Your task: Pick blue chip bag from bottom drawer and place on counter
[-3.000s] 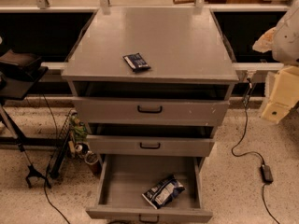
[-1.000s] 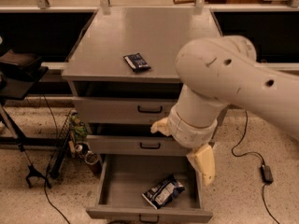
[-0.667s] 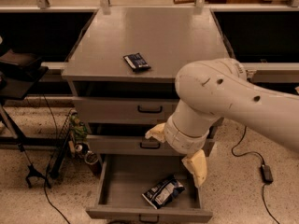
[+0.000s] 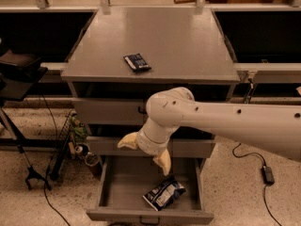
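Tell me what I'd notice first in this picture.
A big white robot arm reaches in from the right edge, its gripper hovering with fingers spread over the open bottom drawer. A blue chip bag lies in that drawer just below, and a small dark packet sits on the counter.

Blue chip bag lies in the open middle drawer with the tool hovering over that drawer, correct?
No: the blue chip bag lies in the open bottom drawer, not the middle one, as the camera view shows. The tool does hover over that drawer.
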`<state>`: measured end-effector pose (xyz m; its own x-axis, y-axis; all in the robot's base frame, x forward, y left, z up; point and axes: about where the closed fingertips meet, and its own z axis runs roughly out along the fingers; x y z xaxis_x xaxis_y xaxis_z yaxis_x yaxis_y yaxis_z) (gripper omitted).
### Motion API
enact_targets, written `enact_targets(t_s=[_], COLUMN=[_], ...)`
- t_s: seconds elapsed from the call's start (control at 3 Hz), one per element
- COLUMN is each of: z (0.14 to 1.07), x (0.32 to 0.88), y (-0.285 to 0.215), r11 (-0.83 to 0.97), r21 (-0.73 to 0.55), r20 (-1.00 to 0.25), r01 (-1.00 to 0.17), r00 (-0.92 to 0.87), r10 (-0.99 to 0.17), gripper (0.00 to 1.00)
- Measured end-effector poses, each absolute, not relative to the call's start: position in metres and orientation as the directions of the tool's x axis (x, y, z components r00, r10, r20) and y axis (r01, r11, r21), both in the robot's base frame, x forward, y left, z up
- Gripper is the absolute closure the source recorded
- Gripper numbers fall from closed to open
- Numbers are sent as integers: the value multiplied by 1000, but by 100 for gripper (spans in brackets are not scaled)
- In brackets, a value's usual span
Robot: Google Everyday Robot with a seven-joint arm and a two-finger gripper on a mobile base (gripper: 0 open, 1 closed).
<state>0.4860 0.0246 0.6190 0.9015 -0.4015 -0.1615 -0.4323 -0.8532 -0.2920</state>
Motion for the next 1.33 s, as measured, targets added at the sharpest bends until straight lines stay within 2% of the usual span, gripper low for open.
enact_targets(t_s=[0.33,0.67,1.0,1.33], z=[619,600,545,472], x=[486,491,501,507], y=[25,35,44,54], r11=[-853,-866,-863,-838], r21=[-292,-339,-398,-456], r20=[-162,-158,-173,-206], r01=[-432,-368,-310,-301], r00=[902,929,950,951], r10=[-401,-334,-262,-230], gripper=[0,0,0,0])
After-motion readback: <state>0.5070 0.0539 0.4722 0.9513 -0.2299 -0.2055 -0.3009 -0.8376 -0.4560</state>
